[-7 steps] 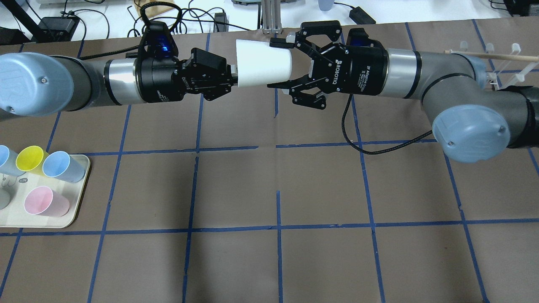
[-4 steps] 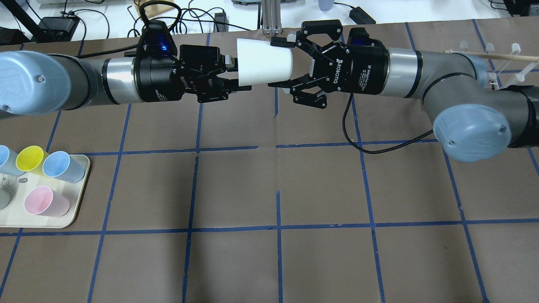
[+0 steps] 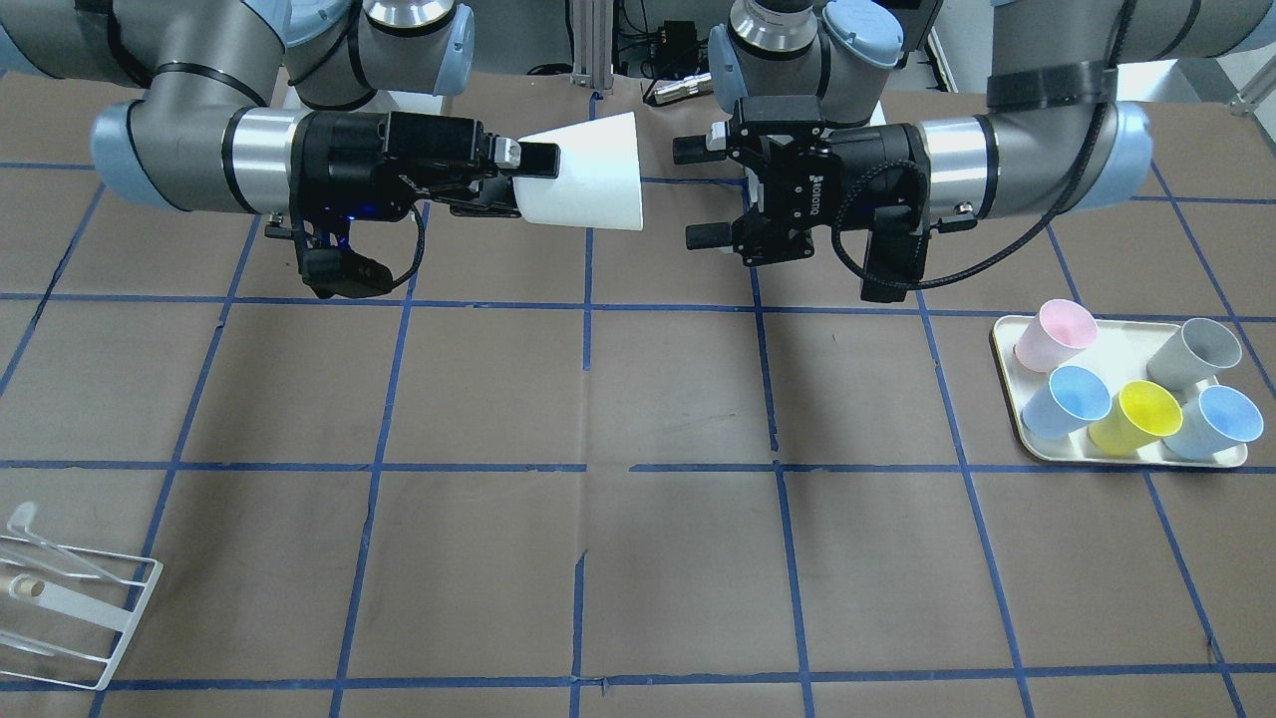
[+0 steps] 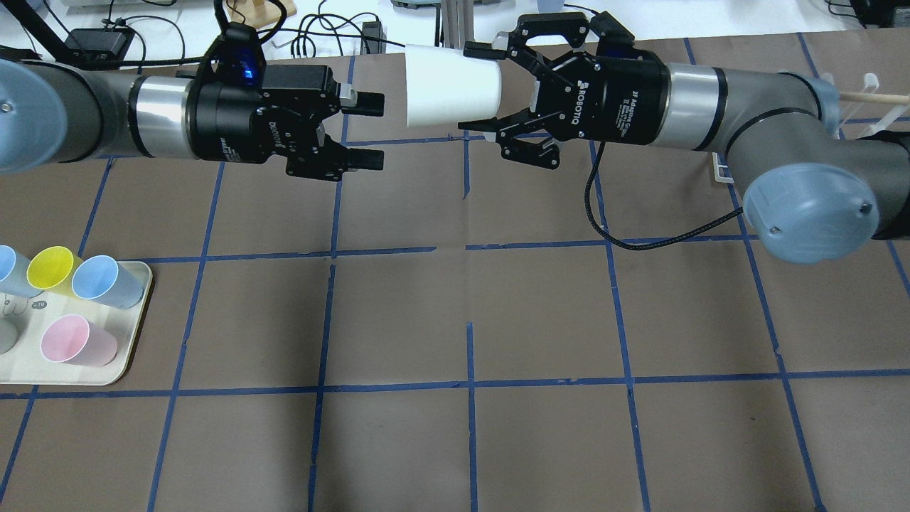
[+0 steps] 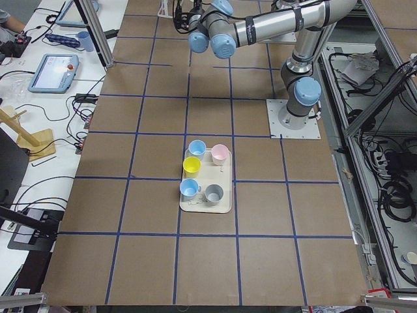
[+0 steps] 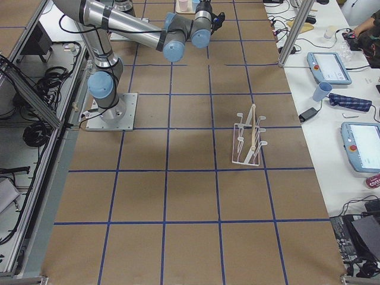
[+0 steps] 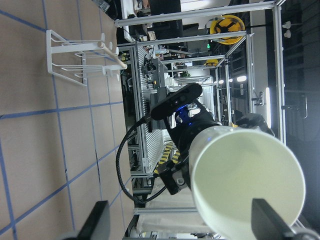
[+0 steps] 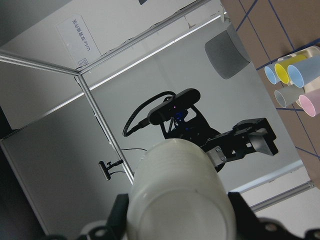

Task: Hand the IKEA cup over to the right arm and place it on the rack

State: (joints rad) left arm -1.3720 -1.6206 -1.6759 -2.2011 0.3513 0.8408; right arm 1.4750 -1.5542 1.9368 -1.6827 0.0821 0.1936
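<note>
Overhead exterior view: the cup (image 4: 451, 87) is held sideways above the worktop (image 4: 469, 313), toward 12 o'clock. Its narrow base is clamped by the right claw (image 4: 478, 88), so the mouth is probably left free for the rack (image 4: 870, 85) at 2 o'clock. The left claw (image 4: 370, 131) is spread wide, clear of the cup.

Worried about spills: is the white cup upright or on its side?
On its side: the IKEA cup lies horizontal, base in the jaws of the right arm.
</note>
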